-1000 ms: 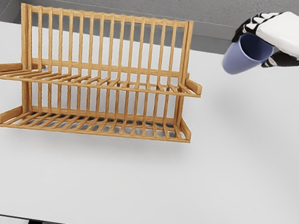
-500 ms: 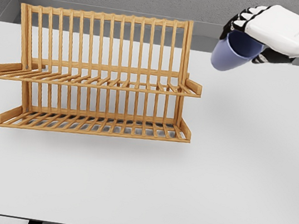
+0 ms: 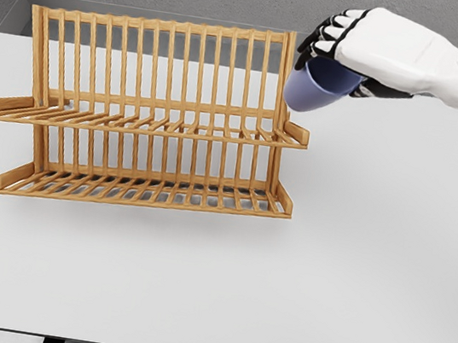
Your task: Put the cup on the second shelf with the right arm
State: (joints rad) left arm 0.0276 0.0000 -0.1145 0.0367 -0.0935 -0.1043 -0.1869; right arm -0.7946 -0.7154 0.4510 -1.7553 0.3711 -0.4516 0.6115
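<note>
Cup [image 3: 312,87], tilted with its base pointing down toward 7 o'clock, hangs in the right hand [image 3: 376,51], whose fingers are clamped round its rim end, just at the rack's [image 3: 151,117] top right post and above the right end of the upper shelf [image 3: 145,127]. A low pass could knock the cup against that post or the end stop. Released this tilted, it may roll off the slats onto the table [image 3: 371,262].

Right robot hand [image 3: 351,47] raised, fingers curled
</note>
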